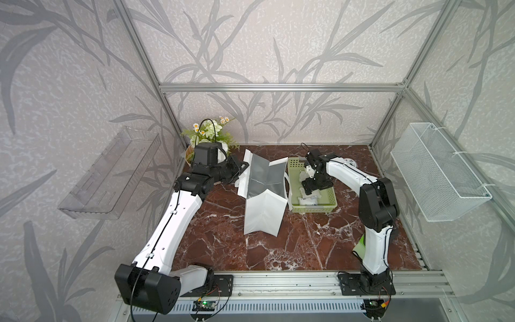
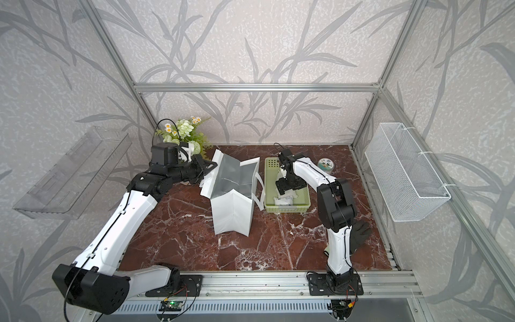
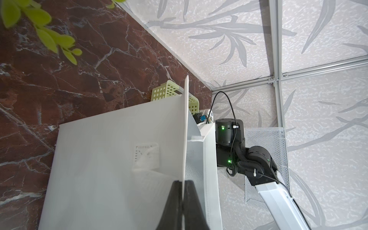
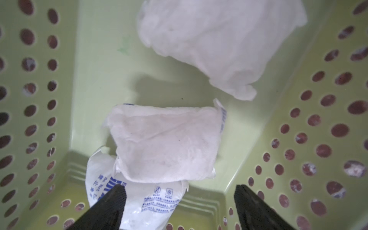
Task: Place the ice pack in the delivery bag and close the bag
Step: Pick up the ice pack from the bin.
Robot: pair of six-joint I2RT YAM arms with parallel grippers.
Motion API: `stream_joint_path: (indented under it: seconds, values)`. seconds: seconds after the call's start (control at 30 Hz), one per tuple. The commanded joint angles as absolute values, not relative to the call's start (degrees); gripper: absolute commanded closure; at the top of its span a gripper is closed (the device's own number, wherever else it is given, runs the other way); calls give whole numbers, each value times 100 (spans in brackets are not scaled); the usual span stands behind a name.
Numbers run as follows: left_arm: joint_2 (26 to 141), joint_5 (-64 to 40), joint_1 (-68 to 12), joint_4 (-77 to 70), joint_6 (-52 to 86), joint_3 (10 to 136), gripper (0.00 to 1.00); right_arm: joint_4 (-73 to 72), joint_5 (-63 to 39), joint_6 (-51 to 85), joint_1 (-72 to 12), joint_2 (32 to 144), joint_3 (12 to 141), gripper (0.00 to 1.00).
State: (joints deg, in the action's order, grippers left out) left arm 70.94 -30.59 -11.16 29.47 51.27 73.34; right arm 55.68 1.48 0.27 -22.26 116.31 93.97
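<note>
Top views, bag: the tall white fabric-like delivery bag (image 1: 264, 206) with a silver foil lining stands upright mid-table, its mouth gaping, in both top views.
Top views, left claw: the left gripper (image 1: 243, 166) is clenched on the bag's far-left rim and holds the mouth spread.
Top views, basket: the pale green perforated plastic basket (image 1: 313, 207) sits just right of the bag, with soft white ice packs (image 1: 306, 201) lying inside.
Top views, right claw: the right gripper (image 1: 306, 190) dips into the basket over the packs.
Left wrist, grip: both dark fingers (image 3: 171, 203) pinch the bag's thin white wall edge.
Right wrist, packs: a plain white ice pack (image 4: 167, 143) lies across a blue-printed ice pack (image 4: 139, 209); a third ice pack (image 4: 219, 45) lies apart from them.
Right wrist, claw: released, with the jaws wide and nothing between them.
Handling: the packs look limp, saggy and probably weighty, and their film is likely slick. The plain pack on the pile looks the best one to take. Pinch it across its plump middle, not by the thin sealed edge.
</note>
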Motion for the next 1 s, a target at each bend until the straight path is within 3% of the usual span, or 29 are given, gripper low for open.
stream_joint_path:
  seconds: [0.0, 0.27, 0.67, 0.97]
  values:
    - [7066, -2896, -1125, 2941, 5105, 7312, 100, 5760, 180, -1245, -2228, 11451, 9343, 10]
    - [7148, -2884, -1125, 3005, 5062, 7295, 100, 5623, -226, -3513, -2226, 11598, 9347, 8]
    - [7093, -2757, -1126, 3067, 5055, 7225, 100, 5564, -487, -4199, -2228, 12408, 9808, 7]
    - [6977, -2616, -1130, 3153, 5067, 7198, 100, 5424, -783, -3914, -1990, 12279, 9299, 22]
